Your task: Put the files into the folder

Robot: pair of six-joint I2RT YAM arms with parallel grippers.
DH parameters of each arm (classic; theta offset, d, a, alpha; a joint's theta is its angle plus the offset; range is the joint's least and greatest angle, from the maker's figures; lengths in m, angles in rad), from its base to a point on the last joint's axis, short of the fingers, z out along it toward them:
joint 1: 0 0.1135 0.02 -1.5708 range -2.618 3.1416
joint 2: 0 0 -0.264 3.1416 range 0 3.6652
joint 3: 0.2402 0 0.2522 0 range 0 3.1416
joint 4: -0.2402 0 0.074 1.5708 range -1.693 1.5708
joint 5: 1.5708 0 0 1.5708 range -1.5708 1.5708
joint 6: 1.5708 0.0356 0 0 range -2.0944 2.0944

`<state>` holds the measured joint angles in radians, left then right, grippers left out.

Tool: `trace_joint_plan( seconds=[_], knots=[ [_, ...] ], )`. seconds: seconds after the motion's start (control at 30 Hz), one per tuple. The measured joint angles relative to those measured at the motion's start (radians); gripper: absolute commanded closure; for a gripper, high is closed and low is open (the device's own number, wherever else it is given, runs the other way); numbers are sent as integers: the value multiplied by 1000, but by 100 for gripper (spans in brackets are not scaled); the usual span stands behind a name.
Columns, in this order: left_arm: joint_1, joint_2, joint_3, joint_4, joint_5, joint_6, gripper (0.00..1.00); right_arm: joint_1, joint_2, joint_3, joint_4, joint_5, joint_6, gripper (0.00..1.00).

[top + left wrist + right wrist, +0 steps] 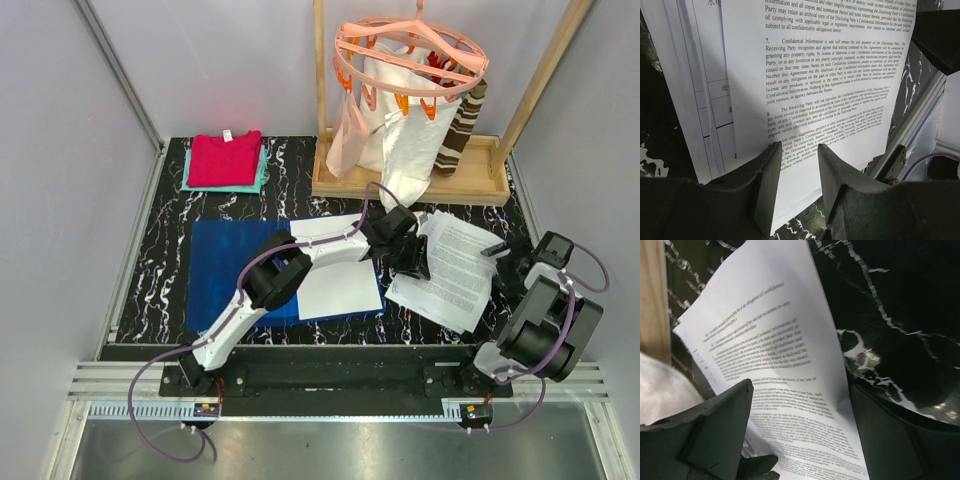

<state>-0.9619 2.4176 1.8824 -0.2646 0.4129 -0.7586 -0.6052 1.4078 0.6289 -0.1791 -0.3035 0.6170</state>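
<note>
Left claw (799,172): fingers are standing partly apart, pinching nothing. The tips are sitting at the near edge of the top printed sheet; whether they are touching it cannot be told. Right claw (800,435): spread wide, straddling the stack's far-right corner and gripping nothing.

The files (450,268): a loose, fanned stack of printed sheets is lying flat on the counter (150,290), right of the folder and between the two claws. Nothing is being lifted yet.

The folder (225,265): lying open and flat left of centre, with the left arm reaching over it. A white sheet (335,285) is resting on its right half, blue showing along the sheet's lower edge. Whether this is a page already filed, unclear.

Step in hand, as I am judging it: both claws are lining up to take hold of the stack. The next move is calling for a finger worked under a thin, flat edge, then a closing pinch, then a carry leftward onto the blue. The sheets are fanning out, so some may be slipping loose.

Behind: a wooden tray (410,183) is carrying a stand with a peg hanger (410,50) of white garments. Folded cloths (225,160) are sitting back left.
</note>
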Motion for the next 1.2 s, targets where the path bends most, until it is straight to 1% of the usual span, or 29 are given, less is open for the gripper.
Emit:
trace_joint_plan(
  seconds=[0.13, 0.3, 0.5, 0.8, 1.0, 1.1, 1.13, 1.2],
  knots=[
    [2, 0, 0, 0, 10, 7, 58, 0, -23, -33, 22, -71, -11, 12],
    [5, 0, 0, -4, 22, 18, 58, 0, -136, -89, -7, -115, -17, 12],
    [5, 0, 0, -4, 25, 29, 58, 0, -248, -91, -74, -150, -23, 11],
    [5, 0, 0, -3, 26, 32, 59, 0, -267, -91, -125, -197, -37, 11],
    [6, 2, 0, -3, 29, 31, 59, 0, -335, -84, -188, -216, -49, 11],
    [6, 2, 0, -3, 31, 31, 60, 1, -343, -76, -204, -214, -61, 11],
    [6, 2, 0, -3, 32, 31, 60, 1, -342, -76, -209, -214, -64, 12],
    [6, 2, 0, -2, 32, 31, 60, 1, -335, -76, -214, -214, -70, 21]
  ],
)
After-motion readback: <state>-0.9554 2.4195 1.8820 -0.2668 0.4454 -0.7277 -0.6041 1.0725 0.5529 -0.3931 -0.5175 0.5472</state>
